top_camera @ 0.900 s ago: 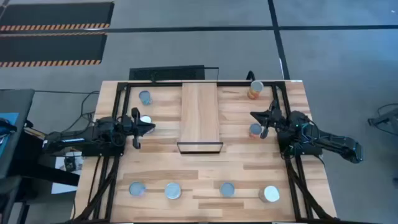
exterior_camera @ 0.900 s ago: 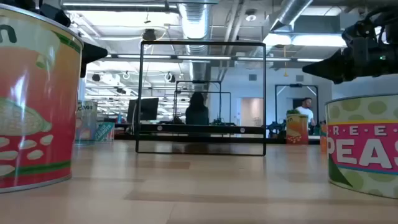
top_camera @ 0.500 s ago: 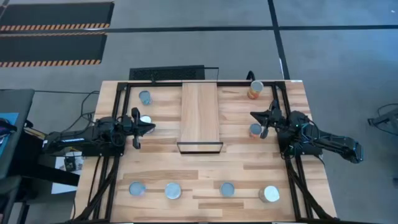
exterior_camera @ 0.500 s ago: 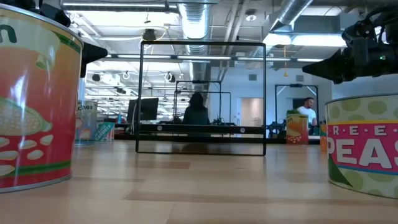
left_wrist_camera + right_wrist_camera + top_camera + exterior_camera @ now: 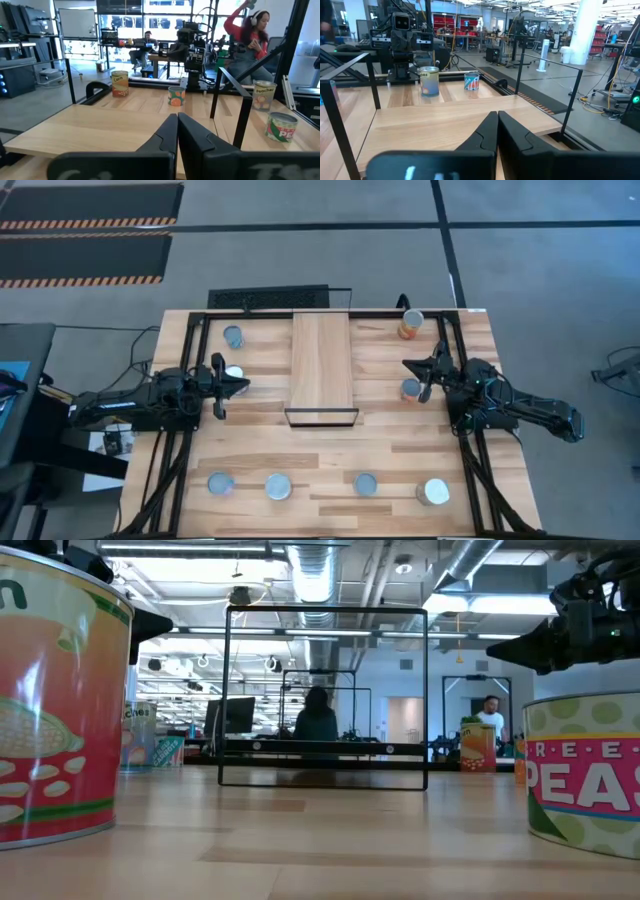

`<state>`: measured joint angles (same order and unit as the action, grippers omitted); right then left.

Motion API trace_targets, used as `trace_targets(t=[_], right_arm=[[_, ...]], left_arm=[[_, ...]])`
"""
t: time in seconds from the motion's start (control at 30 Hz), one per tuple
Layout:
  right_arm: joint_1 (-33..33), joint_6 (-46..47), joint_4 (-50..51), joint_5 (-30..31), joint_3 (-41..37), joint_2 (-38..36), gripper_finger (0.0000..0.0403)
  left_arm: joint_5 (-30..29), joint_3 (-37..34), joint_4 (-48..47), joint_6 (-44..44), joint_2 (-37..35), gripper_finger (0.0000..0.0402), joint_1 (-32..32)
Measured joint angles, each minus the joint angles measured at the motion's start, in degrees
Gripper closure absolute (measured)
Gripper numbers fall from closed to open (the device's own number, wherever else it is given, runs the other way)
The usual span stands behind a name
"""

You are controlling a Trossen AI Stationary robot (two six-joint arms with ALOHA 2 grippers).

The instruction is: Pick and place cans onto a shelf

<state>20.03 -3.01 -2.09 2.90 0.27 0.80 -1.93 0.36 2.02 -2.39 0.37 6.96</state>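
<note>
Nothing has moved since before: left gripper (image 5: pixel 232 385) at nine o'clock and right gripper (image 5: pixel 415 372) at three o'clock stay closed, empty, over the slatted wooden tabletop (image 5: pixel 320 448); a person (image 5: pixel 317 718) sits behind.

Grey concrete floor (image 5: pixel 300 260) around the light slatted-wood table (image 5: pixel 330 450), crossed by dark seam lines. Two black floor mats with orange-black hazard-striped edges (image 5: pixel 85 230) beyond the table's far left corner. Open workshop hall behind: exposed silver ceiling ducts (image 5: pixel 315 575), bright strip lights (image 5: pixel 500 605), a white round column (image 5: pixel 580 30), red storage racks (image 5: pixel 470 22). Large bright windows (image 5: pixel 165 15), a white board on a stand (image 5: pixel 77 24). A seated person at a desk (image 5: pixel 316 720); a person in a red top wearing headphones (image 5: pixel 247 32).
</note>
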Motion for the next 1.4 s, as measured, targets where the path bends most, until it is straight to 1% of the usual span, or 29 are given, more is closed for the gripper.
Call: trace_targets(t=[1.27, 1.4], right_arm=[[-0.02, 0.07, -0.02, -0.02, 0.00, -0.02, 0.0372], [-0.02, 0.07, -1.43, 0.04, 0.02, 0.00, 0.0372]], left_arm=[[-0.37, 0.00, 0.02, -0.09, 0.00, 0.0401, 0.00], [-0.39, 0.00, 0.02, -0.17, -0.01, 0.0401, 0.00]])
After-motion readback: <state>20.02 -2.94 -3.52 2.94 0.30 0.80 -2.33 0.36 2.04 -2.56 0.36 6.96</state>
